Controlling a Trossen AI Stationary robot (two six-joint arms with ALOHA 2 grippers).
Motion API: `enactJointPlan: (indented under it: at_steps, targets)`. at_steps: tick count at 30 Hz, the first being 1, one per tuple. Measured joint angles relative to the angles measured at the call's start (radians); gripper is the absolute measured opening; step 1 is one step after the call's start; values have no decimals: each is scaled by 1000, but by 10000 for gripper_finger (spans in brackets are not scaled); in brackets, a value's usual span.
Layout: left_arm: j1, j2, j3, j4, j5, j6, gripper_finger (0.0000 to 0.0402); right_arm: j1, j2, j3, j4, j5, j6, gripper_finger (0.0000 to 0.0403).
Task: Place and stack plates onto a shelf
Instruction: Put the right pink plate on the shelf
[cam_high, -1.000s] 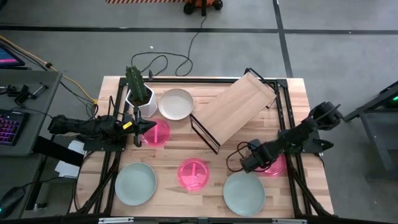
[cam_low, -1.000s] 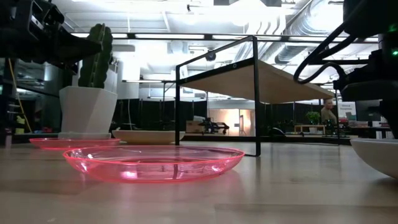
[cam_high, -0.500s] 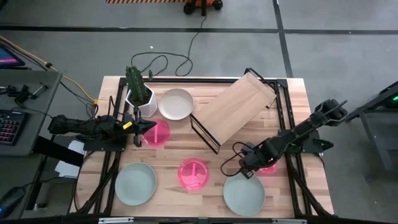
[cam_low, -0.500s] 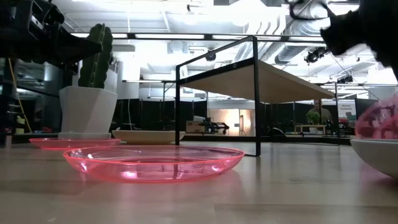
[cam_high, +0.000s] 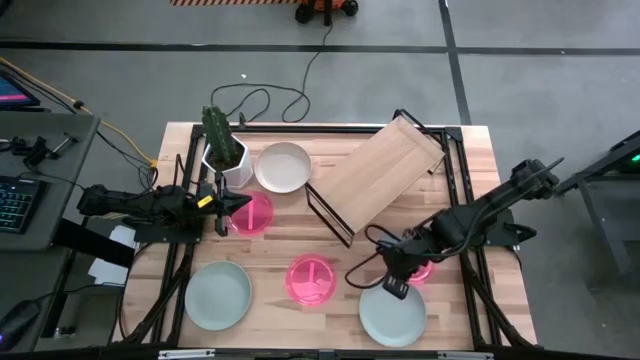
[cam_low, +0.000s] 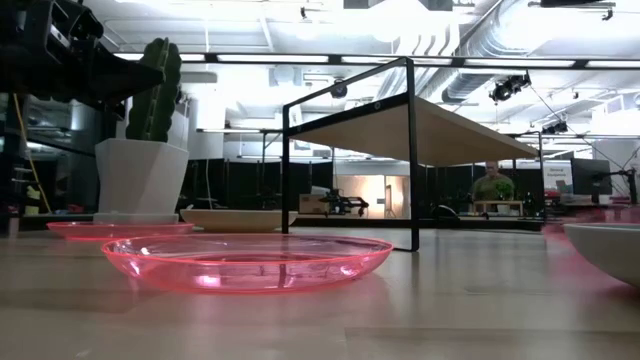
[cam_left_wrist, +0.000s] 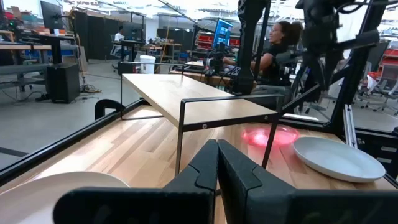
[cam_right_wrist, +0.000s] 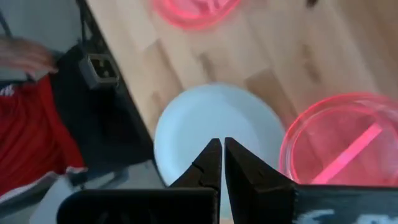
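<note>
Six plates lie flat on the table: cream-white (cam_high: 283, 166), pink (cam_high: 252, 213), pink (cam_high: 311, 278), grey-green (cam_high: 218, 294), grey-green (cam_high: 392, 314), and a pink one (cam_high: 424, 269) partly under my right arm. The shelf (cam_high: 380, 172) stands slantwise at the far middle on its black frame. My right gripper (cam_high: 394, 287) is shut and points steeply down, high above the near-right grey-green plate (cam_right_wrist: 211, 124), with the pink plate (cam_right_wrist: 339, 146) beside it and nothing between its fingers. My left gripper (cam_high: 236, 203) is shut, level, by the far-left pink plate.
A white pot with a cactus (cam_high: 224, 150) stands at the far left beside the cream plate. Black frame rails (cam_high: 470, 215) run along the table's sides. A person in red (cam_right_wrist: 34, 124) stands beyond the near-right edge, and another sits (cam_left_wrist: 273, 56) beyond the table.
My right gripper has risen well clear of the table, drifted toward the table's left and near edge, and rolled about its own axis. The pink plate under it stood tipped up half a second ago and now lies low again, shifted slightly left.
</note>
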Motion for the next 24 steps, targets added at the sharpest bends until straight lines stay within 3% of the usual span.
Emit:
enactJointPlan:
  at_steps: [9, 16, 24]
  targets:
    - [0, 0, 0, 0, 0, 0, 0, 0, 1, -169, -119, 69, 143, 0]
    - [0, 0, 0, 0, 0, 0, 0, 19, 1, -388, -309, -50, 396, 0]
    - [0, 0, 0, 0, 0, 0, 0, 121, -94, -617, -26, -97, 649, 2]
